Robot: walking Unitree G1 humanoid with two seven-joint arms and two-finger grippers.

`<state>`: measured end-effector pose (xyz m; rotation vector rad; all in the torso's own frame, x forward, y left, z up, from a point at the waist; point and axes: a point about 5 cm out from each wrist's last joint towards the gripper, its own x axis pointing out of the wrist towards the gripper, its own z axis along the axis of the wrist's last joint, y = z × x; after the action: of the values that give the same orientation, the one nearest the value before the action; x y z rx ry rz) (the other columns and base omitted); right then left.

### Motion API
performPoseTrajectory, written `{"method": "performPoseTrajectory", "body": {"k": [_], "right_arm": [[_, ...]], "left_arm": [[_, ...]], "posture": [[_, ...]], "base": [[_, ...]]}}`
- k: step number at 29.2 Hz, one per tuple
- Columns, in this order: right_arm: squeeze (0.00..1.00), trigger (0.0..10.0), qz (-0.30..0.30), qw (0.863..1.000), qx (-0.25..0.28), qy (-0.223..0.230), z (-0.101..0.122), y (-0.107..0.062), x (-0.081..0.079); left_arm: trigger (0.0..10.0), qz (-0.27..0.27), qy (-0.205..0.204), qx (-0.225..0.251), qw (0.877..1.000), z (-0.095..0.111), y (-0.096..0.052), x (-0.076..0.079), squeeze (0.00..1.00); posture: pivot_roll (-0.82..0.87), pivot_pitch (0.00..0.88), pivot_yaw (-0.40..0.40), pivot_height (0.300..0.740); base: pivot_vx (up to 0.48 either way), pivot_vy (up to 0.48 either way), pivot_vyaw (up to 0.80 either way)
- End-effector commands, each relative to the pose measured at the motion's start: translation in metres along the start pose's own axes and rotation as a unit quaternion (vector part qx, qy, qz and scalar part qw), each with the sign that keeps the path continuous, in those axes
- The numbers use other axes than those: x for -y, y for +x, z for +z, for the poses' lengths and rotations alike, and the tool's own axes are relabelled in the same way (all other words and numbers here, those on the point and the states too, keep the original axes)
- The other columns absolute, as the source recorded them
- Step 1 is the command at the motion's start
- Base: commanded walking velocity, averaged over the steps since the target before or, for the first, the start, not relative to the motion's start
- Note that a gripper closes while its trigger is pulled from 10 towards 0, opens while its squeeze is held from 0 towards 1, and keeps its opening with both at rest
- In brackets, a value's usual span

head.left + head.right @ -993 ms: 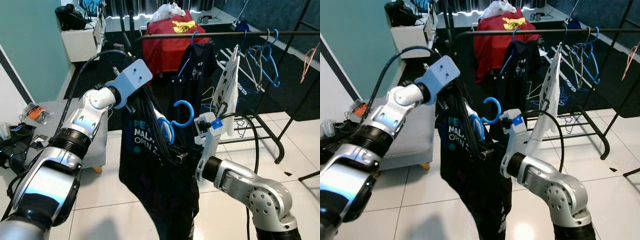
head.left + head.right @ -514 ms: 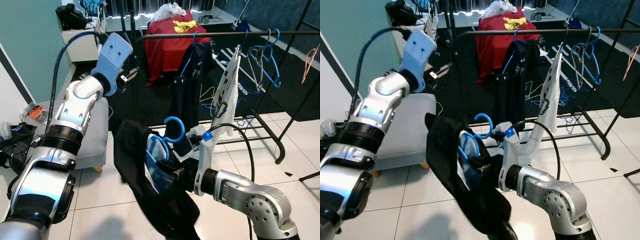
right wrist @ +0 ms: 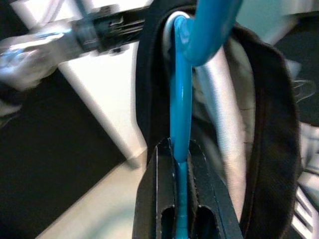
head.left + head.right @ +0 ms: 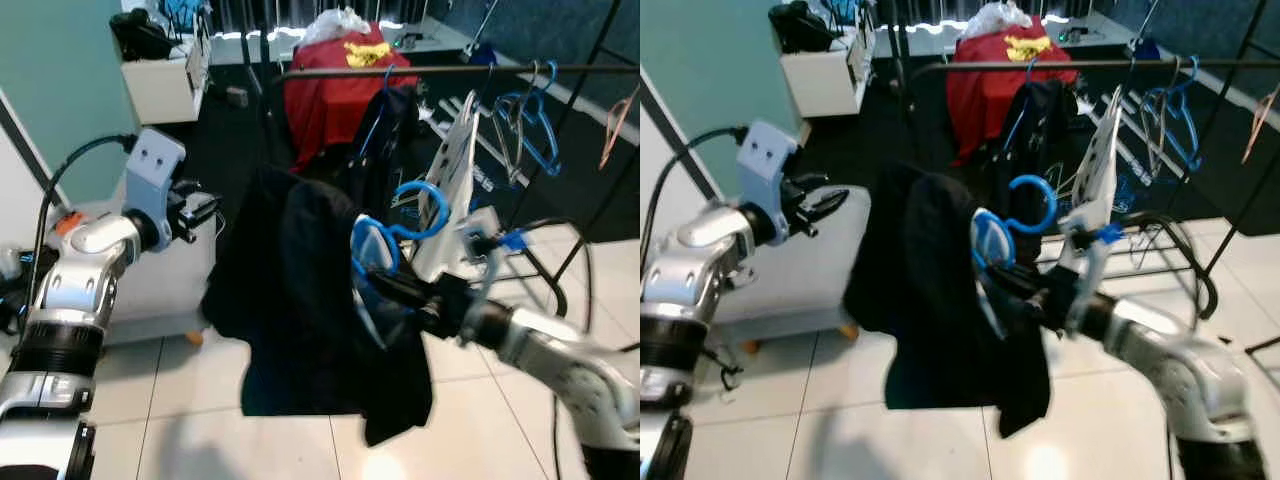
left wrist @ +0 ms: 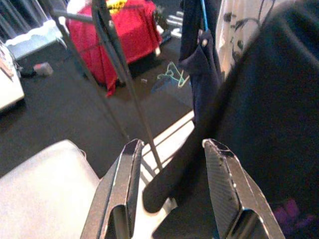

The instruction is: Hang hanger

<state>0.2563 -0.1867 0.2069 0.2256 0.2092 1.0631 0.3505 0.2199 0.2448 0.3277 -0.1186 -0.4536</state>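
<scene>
Closest to us, our right gripper (image 3: 177,199) has its two black fingers pinched tight on the thin, glossy blue hanger (image 4: 375,250), whose round plastic rod runs straight up between the fingers and curls into a hook (image 4: 420,208) at the top. A soft, matte black garment (image 4: 300,290) is draped over that hanger, slumping in loose folds with a ragged lower edge hanging above the pale glossy floor tiles (image 4: 200,440). We hold the hanger in the air, short of the rail, with the hook below the bar.

Off to our left, our left gripper (image 5: 172,164) is spread wide with nothing between its fingers, hovering beside the garment's edge and above a flat grey cushioned bench (image 4: 165,290).

Just beyond the hanger, a white patterned garment (image 4: 455,175) and a dark shirt (image 4: 385,135) hang from the slim, dark metal rail (image 4: 450,70), which runs level across our view. Between these two there is a stretch of bare bar above our hook. Further right on the rail, a cluster of empty blue hangers (image 4: 530,130) dangles.

Behind the rack, a red cloth (image 4: 335,85) is heaped over something on dark flooring, and a white cabinet (image 4: 165,85) stands against the teal wall (image 4: 60,90).
</scene>
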Motion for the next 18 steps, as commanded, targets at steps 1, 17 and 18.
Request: {"method": "performPoseTrajectory", "body": {"k": [1, 17, 18], "right_arm": [[0.00, 10.0, 0.049, 0.998, -0.031, 0.003, 0.005, -0.021, -0.001], [0.00, 10.0, 0.057, 0.991, -0.111, -0.043, 0.004, -0.050, 0.022], [0.00, 10.0, 0.065, 0.991, -0.109, -0.044, 0.008, -0.052, 0.023]], "left_arm": [[10.0, -0.004, 0.000, 0.005, 1.000, -0.003, -0.018, -0.007, 0.00], [10.0, -0.005, -0.094, -0.003, 0.996, -0.031, -0.096, -0.005, 1.00], [10.0, -0.008, -0.117, -0.009, 0.993, -0.039, -0.111, -0.003, 1.00]], "posture": [[-0.03, 0.060, 0.005, 0.740], [-0.01, 0.072, -0.027, 0.740], [-0.01, 0.072, -0.030, 0.740]], "base": [[0.000, 0.000, 0.00], [0.000, 0.000, 0.00], [0.000, 0.000, 0.00]]}}
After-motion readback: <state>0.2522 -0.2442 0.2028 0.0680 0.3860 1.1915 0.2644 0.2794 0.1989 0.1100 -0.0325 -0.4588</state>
